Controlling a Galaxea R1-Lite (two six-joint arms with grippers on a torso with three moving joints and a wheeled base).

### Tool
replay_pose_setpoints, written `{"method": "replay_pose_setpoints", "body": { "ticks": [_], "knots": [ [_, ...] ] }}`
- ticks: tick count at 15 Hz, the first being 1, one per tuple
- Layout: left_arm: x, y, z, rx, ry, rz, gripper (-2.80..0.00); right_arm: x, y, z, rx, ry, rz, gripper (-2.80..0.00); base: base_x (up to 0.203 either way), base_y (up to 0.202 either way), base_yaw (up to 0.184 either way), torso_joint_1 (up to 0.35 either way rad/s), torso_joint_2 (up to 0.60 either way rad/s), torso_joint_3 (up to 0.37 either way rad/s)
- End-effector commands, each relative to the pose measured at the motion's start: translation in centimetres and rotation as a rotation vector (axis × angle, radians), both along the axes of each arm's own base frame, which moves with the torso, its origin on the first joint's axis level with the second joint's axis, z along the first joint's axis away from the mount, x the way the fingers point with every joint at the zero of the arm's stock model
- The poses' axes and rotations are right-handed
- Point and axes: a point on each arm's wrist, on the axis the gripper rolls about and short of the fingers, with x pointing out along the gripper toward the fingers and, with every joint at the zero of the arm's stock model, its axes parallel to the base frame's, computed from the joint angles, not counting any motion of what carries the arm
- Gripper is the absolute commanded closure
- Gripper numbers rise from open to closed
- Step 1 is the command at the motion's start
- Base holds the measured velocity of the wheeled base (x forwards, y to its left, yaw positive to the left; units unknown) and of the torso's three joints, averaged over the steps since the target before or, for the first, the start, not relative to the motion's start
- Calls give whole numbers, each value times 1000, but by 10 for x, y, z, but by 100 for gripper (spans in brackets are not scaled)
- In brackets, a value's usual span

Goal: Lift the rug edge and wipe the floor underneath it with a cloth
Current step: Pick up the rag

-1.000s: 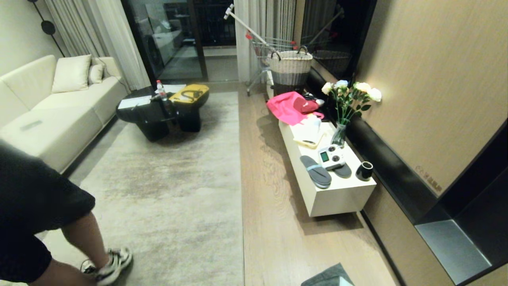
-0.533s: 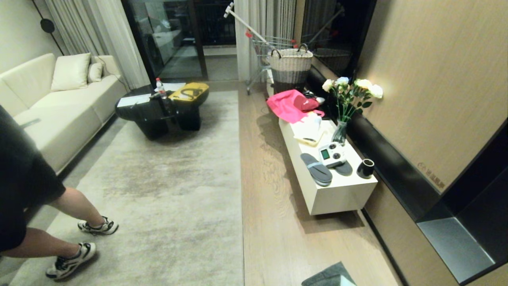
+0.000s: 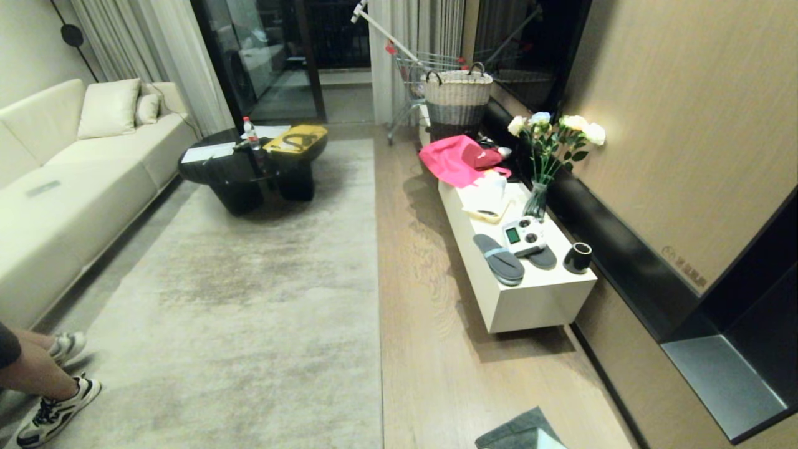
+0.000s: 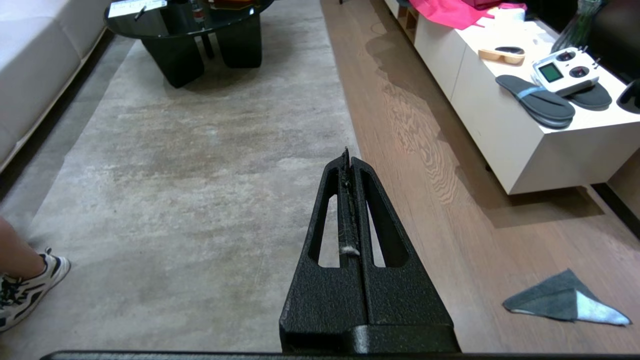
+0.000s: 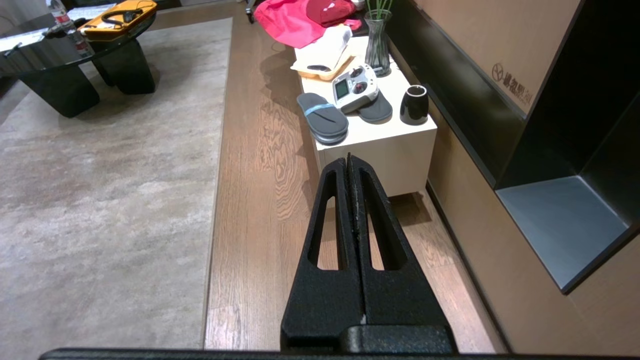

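Rug edge: the straight border [image 3: 378, 299] of the beige-grey mottled rug lay flat on the floor, running away from the robot down the room; nothing lifted it.
Floor: light brown wood-grain planks [image 3: 430, 349] formed a strip between the rug and the white cabinet; a slight sheen showed on them.
Cloth: the small cloth [image 3: 520, 432] lay on the planks at the near end of the strip, well apart from the rug edge; dark grey side up, one pale corner turned over; in the left wrist view it [image 4: 565, 303] lay off to the side of the fingers, untouched.
Left gripper: the left gripper [image 4: 348, 157] was above the rug close to its border; its black fingers were pressed together with nothing between them.
Right gripper: the right gripper [image 5: 349, 161] was above the plank strip, pointing towards the cabinet; fingers likewise pressed together and empty.
Cabinet: the low white cabinet [image 3: 530, 305] carried a pair of dark slippers [image 3: 499, 259], a white remote controller [image 3: 523, 236], a black cup [image 3: 578, 257], a vase of pale roses [image 3: 548, 156] and bright pink fabric [image 3: 455, 161].
Other furniture: a black coffee table [image 3: 249, 171] stood on the far part of the rug; a cream sofa [image 3: 68, 174] stood along the left wall.
Person: a leg and two trainers [image 3: 53, 399] were at the near left corner of the rug.
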Motion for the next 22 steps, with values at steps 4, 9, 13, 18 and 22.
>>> {"method": "replay_pose_setpoints", "body": {
  "ticks": [4, 9, 13, 18, 22],
  "knots": [
    [0, 0, 0, 2, 1, 0, 0, 0, 0, 0, 0, 1, 0, 0, 0, 0, 0, -50, 135, 82],
    [0, 0, 0, 1, 0, 0, 0, 0, 0, 0, 0, 1, 0, 0, 0, 0, 0, 0, 0, 0],
    [0, 0, 0, 1, 1, 0, 0, 0, 0, 0, 2, 1, -3, 0, 0, 0, 0, 0, 0, 0],
    [0, 0, 0, 0, 1, 0, 0, 0, 0, 0, 3, -1, -4, 0, 0, 0, 0, -126, 337, 204],
    [0, 0, 0, 0, -1, 0, 0, 0, 0, 0, 3, -1, -4, 0, 0, 0, 0, -162, 443, 283]
  ]
}}
